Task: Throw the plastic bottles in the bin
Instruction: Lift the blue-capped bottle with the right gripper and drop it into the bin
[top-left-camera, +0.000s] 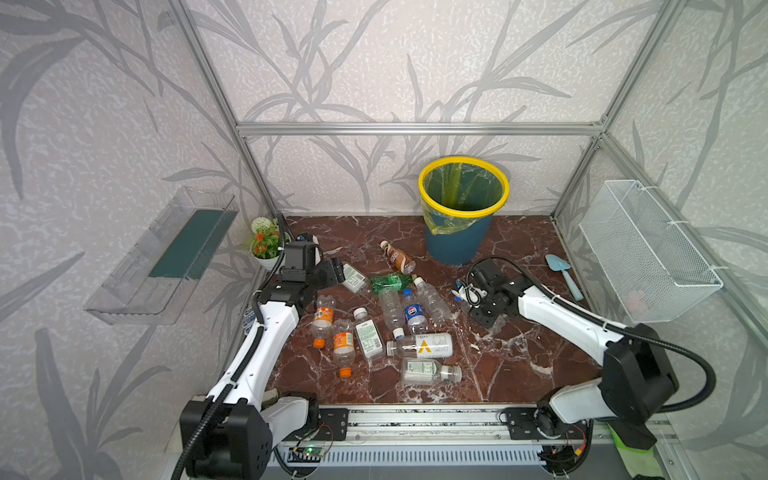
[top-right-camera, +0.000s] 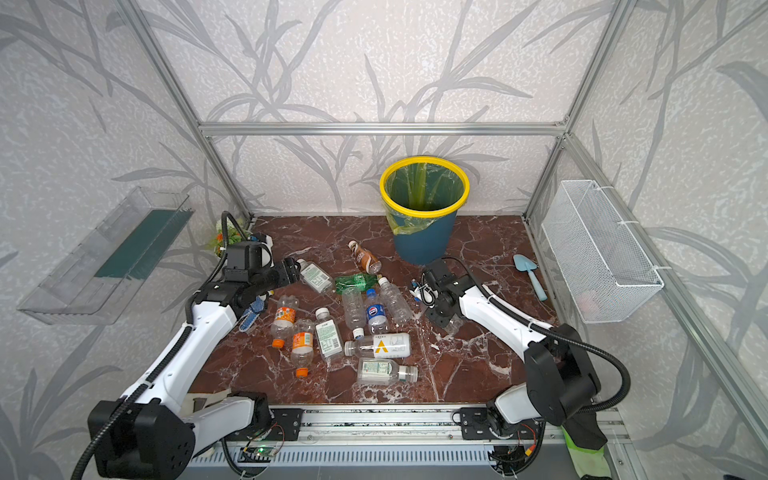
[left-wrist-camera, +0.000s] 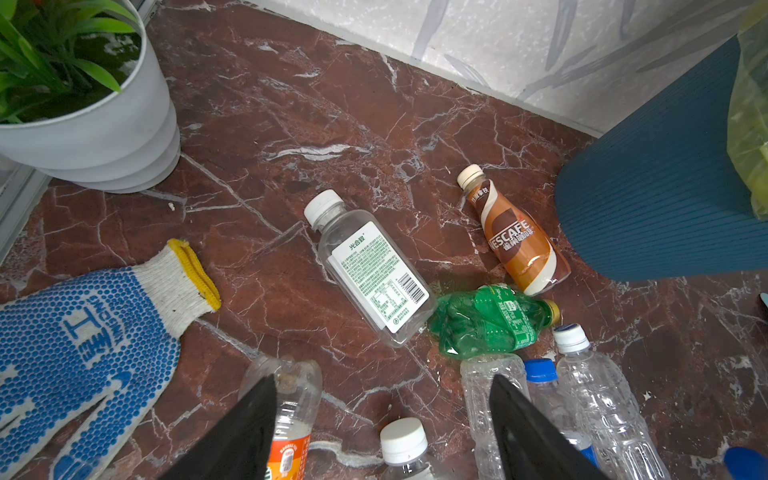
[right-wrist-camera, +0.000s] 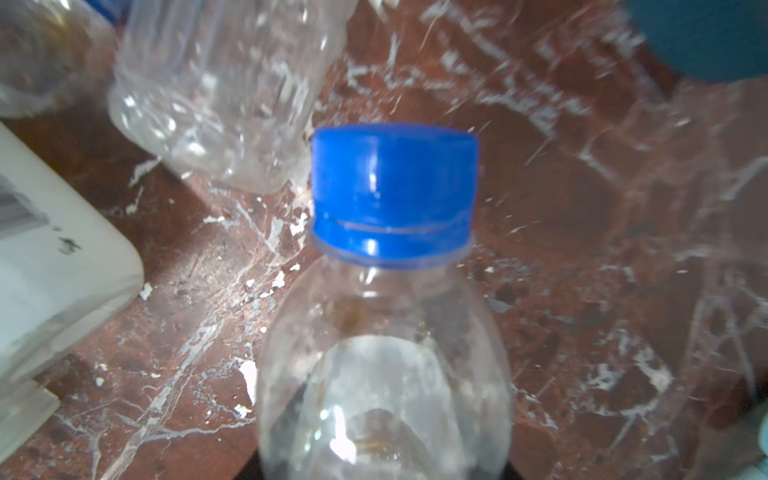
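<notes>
Now right tool (top-left-camera: 487, 319) straddles a blue-capped bottle (right-wrist-camera: 386, 332), grip uncertain; left tool (left-wrist-camera: 381, 380) gapes empty. Next: lift to far bin (top-left-camera: 457, 245).

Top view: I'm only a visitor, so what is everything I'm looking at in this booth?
bottles: about a dozen, mostly clear, one green, one brown; lying mid-table
bin: one, dark blue with yellow rim; back of table
trowel: one, light blue; right side of table
glove: one, white with blue dots; left side of table
flower pot: one, white; back left corner
basket: one, white wire; right wall
tray: one, clear; left wall
table: one, red-brown marble
left gripper: black, open; above the bottles' left edge
right gripper: black; around a blue-capped bottle, grip unclear
</notes>
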